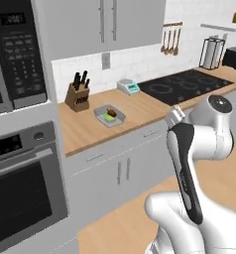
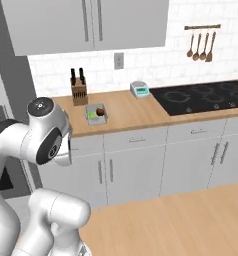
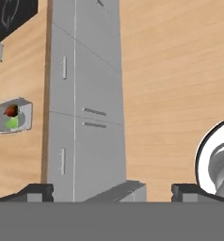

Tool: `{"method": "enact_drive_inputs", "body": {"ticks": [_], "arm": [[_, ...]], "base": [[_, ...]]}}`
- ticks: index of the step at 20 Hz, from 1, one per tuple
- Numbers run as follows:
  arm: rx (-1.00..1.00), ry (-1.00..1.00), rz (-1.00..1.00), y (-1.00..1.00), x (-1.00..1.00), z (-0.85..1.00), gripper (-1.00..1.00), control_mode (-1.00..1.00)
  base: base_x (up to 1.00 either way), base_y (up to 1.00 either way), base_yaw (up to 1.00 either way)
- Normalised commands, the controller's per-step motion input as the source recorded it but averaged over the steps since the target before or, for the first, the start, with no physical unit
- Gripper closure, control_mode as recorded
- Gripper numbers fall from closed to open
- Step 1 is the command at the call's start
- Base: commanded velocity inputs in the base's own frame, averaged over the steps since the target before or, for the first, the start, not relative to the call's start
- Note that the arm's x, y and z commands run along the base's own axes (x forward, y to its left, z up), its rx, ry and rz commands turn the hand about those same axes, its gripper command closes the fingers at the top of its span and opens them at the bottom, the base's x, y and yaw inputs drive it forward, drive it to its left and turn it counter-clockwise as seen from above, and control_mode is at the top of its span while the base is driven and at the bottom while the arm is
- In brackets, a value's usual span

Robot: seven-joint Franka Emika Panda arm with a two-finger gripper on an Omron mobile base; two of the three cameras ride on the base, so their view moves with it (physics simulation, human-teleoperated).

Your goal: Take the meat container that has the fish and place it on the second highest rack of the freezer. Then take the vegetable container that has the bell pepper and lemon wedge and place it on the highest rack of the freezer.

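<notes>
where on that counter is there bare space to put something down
Bare wood lies between the tray and the scale, and along the counter's front edge up to the cooktop. It is clear of the knife block, behind and to the left of the tray.

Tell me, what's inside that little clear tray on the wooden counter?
The tray holds a small red pepper and a pale green wedge, close together. Whether anything lies beneath them cannot be seen; they cover that part of the tray's floor.
</notes>
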Motion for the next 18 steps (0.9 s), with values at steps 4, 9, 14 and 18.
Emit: {"method": "enact_drive_inputs", "body": {"ticks": [4,9,14,18], "arm": [[0.0,0.0,0.0,0.0,0.0,0.0,-1.0,1.0],[0.0,0.0,0.0,0.0,0.0,0.0,-1.0,1.0],[0.0,0.0,0.0,0.0,0.0,0.0,-1.0,1.0],[0.0,0.0,0.0,0.0,0.0,0.0,-1.0,1.0]], "base": [[0.92,-0.51,0.03],[0.49,0.01,0.27],[0.28,0.08,0.4],[0.5,-0.05,0.43]]}}
